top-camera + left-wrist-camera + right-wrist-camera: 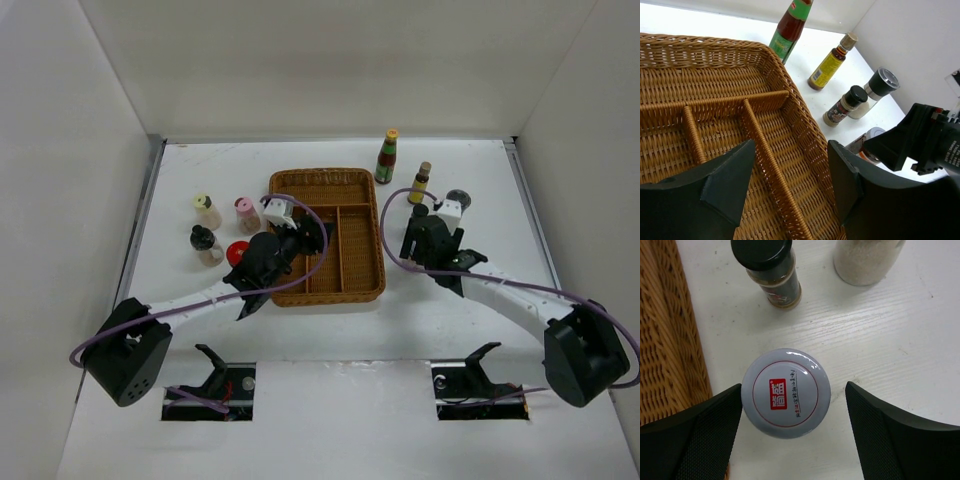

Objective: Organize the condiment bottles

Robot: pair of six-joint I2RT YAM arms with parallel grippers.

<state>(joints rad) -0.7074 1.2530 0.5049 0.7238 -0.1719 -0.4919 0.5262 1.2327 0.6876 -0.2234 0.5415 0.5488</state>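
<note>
The step in hand looks like picking up the round white-lidded jar with a red printed label. It stands upright on the white table, just beside the right wall of the brown wicker divided tray. The right jaws are spread wide and hold nothing, with the jar's lid between them. The tray-side jaw sits right at the lid's edge and the other stands clearly apart, so the jar is off-centre. By my judgement, the next move calls for nudging toward the tray to centre, closing on the jar, then lifting it over the wall, clear of the black-capped spice bottle nearby. The left jaws hang parted and empty over the tray's compartments.
</note>
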